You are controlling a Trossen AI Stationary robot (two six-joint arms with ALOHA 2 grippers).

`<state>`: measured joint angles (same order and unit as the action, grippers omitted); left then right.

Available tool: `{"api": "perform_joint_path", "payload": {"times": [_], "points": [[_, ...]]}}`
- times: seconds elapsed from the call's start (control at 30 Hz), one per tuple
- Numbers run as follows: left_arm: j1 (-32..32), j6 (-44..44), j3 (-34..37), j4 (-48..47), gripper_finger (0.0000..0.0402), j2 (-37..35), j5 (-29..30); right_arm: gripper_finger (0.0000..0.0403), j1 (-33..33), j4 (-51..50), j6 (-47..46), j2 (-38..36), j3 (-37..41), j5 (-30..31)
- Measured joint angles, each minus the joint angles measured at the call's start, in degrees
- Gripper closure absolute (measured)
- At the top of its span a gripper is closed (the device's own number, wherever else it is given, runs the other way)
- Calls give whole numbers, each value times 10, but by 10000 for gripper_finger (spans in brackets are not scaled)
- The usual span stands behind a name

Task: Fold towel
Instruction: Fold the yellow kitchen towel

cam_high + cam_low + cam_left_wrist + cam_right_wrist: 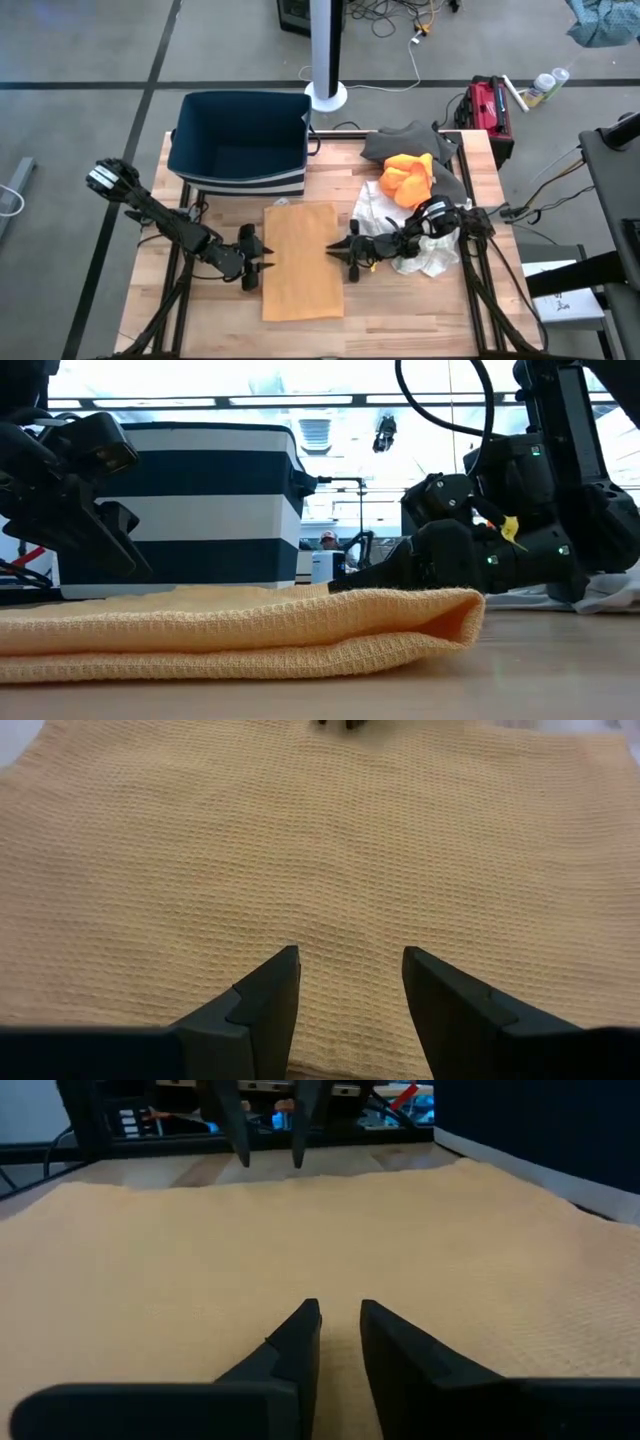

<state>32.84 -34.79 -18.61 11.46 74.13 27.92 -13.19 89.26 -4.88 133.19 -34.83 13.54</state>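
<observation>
Tabletop (330, 335): striped bin (240, 145) (interior visible), folded towel (302, 260), left gripper (262, 260) parted, right gripper (345, 252) narrowed, empty.

From my low camera the towel (240, 630) runs off the frame at 9 o'clock, so I cannot see its far end there. The striped bin (180, 500) is partly covered by the left arm, and its base sits behind the towel's fold. In the left wrist view the towel fills most of the frame and its far edge shows at the top. In the high view I cannot tell what the pale cloth (425, 255) under the right arm is. A person (327, 540) beyond the table is too small to describe.
</observation>
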Motion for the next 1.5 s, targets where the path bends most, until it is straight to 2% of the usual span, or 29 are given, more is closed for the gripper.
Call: {"api": "perform_joint_path", "payload": {"times": [0.23, 0.4, 0.53, 0.63, 0.77, 1.0, 1.27, 1.5], "points": [[0, 8, 0, -3, 230, 0, 0, 353, -2, 3, 34, -5, 0, -5], [0, 12, 0, -4, 230, 0, 0, 359, -2, -35, 32, -72, 23, 3], [0, 12, 0, -5, 230, 0, 0, 354, -2, -152, 33, -156, 54, 1], [0, 12, 0, -5, 230, 0, 0, 347, -2, -248, 54, -202, 62, -25], [-1, 12, 0, -4, 230, 0, 5, 338, 0, -292, 69, -212, 70, -51], [-1, 10, 0, -4, 230, 0, 6, 328, 4, -226, 48, -173, 91, -50], [-1, 10, 0, -3, 230, 0, 6, 340, 33, 5, 59, -107, 188, -49], [-1, 10, 0, -5, 230, 0, 6, 357, 69, 7, 8, -124, 224, -46]]}}
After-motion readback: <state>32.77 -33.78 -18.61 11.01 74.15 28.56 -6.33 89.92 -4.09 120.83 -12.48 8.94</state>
